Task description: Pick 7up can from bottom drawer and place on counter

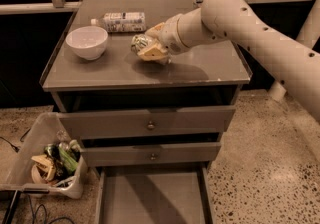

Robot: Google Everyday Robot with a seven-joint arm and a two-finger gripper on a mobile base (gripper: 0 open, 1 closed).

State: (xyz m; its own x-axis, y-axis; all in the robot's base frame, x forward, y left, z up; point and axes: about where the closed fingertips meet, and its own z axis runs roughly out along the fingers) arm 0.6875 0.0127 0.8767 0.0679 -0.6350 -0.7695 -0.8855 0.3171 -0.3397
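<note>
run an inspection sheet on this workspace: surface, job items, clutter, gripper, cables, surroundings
surface: grey counter, flat with a raised rim, no spills seen
job's things: can held in the gripper over the counter's middle, contact with the top unclear; bottom drawer pulled open, nothing seen inside
clutter: white bowl upright at the left; bottle lying on its side at the back
gripper: shut on the can, arm reaching in from the right
cables: dark cable on the floor at the left
surroundings: bin of rubbish left of the cabinet; two upper drawers shut; speckled floor
</note>
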